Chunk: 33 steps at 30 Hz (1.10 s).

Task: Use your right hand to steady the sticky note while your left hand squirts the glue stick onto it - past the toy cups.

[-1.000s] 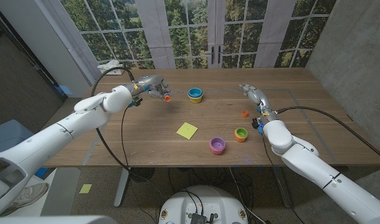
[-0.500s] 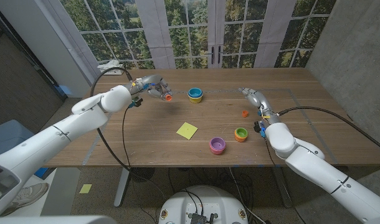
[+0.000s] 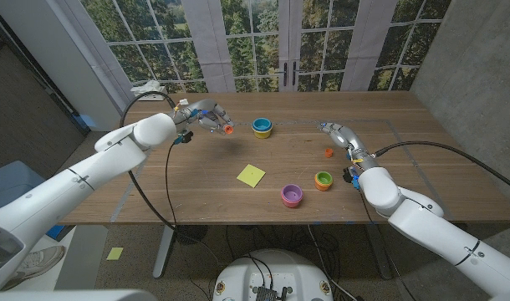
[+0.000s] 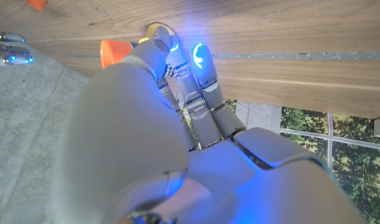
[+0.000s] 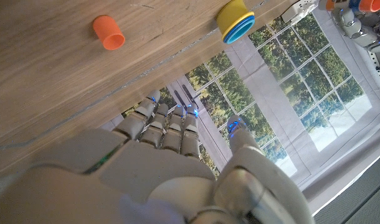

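A: What stands around on the wooden table (image 3: 196,180)?

B: Toy cups, mostly. A yellow-and-blue cup (image 3: 262,127) sits toward the far side, a purple cup (image 3: 291,196) and a green cup (image 3: 323,180) sit near the front edge, and a small orange cap (image 3: 328,152) lies just beside the right hand (image 3: 337,134).

A: Do they block the sticky note (image 3: 251,175)?

B: It lies between them, with the yellow-and-blue cup behind it and the purple cup in front to its right, none touching it. It is a yellow square, flat on the wood and turned on a corner.

A: And the hands?

B: The left hand (image 3: 206,116) grips the glue stick (image 3: 219,126), orange tip out, above the far left of the table, well apart from the note. The right hand holds nothing, its fingers extended and slightly apart.
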{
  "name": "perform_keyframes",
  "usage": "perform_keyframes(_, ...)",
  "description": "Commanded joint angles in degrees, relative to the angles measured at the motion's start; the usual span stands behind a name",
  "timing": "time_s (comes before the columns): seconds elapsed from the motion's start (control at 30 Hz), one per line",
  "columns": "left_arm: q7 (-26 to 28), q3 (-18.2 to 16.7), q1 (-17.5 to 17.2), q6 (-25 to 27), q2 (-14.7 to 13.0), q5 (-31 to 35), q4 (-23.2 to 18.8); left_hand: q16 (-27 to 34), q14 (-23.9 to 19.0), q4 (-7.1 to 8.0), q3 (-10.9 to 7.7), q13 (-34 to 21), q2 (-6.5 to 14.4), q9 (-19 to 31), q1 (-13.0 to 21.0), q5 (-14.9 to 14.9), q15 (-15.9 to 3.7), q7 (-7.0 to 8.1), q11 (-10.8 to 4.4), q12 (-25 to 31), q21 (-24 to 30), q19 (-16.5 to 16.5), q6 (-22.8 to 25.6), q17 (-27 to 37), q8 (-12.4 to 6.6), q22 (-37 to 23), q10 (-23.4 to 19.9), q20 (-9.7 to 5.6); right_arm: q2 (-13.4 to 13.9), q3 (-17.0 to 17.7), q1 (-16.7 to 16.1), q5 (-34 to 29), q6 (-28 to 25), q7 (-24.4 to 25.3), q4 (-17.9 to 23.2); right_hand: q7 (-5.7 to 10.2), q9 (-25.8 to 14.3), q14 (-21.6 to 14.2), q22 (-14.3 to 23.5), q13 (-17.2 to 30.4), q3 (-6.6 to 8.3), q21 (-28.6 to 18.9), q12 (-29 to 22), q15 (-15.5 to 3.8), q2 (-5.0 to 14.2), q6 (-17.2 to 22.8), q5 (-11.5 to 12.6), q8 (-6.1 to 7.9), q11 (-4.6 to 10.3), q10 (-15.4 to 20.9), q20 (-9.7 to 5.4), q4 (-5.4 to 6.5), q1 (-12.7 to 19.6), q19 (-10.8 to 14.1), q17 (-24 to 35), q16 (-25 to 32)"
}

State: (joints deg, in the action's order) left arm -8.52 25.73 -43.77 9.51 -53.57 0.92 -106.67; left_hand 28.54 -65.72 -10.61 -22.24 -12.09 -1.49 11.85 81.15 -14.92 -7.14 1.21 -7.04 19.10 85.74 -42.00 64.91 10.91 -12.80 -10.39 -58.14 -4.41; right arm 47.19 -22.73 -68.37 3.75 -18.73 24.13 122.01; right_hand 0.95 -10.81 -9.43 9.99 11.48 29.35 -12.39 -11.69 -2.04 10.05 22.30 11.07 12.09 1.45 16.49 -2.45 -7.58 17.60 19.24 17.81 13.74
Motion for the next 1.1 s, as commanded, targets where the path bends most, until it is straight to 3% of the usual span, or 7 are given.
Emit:
perform_keyframes(0.03,-1.93,-0.41,0.5,3.53,-0.29,-8.08,-1.68,-0.27,-6.22,0.35,-0.68,-8.66,0.17,0.25,1.15,-0.47,-6.69,-3.29,0.24,1.67,-0.23,-0.7,2.89,0.18,0.11,-0.15,-8.73,-7.67,2.66,-1.15,-0.95,-2.88,-4.77,-0.76,3.93,0.63,-0.19,-0.6,0.31,0.13,0.65,-0.14,-0.3,-4.04,1.06,0.34,0.52,0.0,0.61,0.62,-2.3,-0.18,1.32,0.44,0.19,0.35)
perform_keyframes(0.63,-4.06,-1.83,1.12,9.84,-1.56,-20.29,-3.74,-0.71,-6.81,0.42,-0.64,-8.81,-0.15,0.3,1.28,-1.07,-6.69,-3.51,0.55,1.33,-0.36,-1.13,3.07,0.23,0.35,-0.13,-9.07,-7.68,3.78,-5.88,1.13,-9.43,-10.14,-2.69,6.74,1.32,-0.27,-0.52,0.3,0.14,2.06,-0.09,-0.07,-4.38,0.59,-0.32,0.87,-0.36,1.6,0.34,-2.61,-1.6,4.35,0.65,-0.14,0.26)
perform_keyframes(0.9,-4.87,-2.52,2.11,14.73,-1.81,-27.05,-3.97,-0.9,-7.21,0.47,-0.58,-8.83,-0.33,0.31,1.22,-1.43,-6.68,-3.64,0.84,1.15,-0.45,-1.33,3.39,0.27,0.38,-0.12,-9.4,-7.65,3.86,-9.38,3.15,-14.41,-14.02,-3.98,7.87,1.83,-0.3,-0.73,0.31,0.13,1.92,-0.18,0.04,-4.68,-0.43,-0.94,0.61,-0.6,2.05,0.17,-2.78,-2.06,5.32,1.08,-0.31,0.32)
perform_keyframes(1.1,-5.3,-2.47,2.78,16.6,-2.33,-30.47,-3.91,-1.03,-7.45,0.5,-0.61,-8.86,-0.36,0.32,1.22,-1.72,-6.68,-3.64,0.88,1.05,-0.58,-1.48,3.47,0.32,0.46,-0.08,-9.69,-7.63,4.15,-10.46,3.76,-15.9,-13.87,-5.37,8.23,2.02,-0.32,-0.81,0.31,0.13,1.85,-0.2,0.04,-4.77,-0.54,-1.09,0.49,-0.65,2.15,0.19,-2.73,-2.07,5.62,1.19,-0.34,0.36)
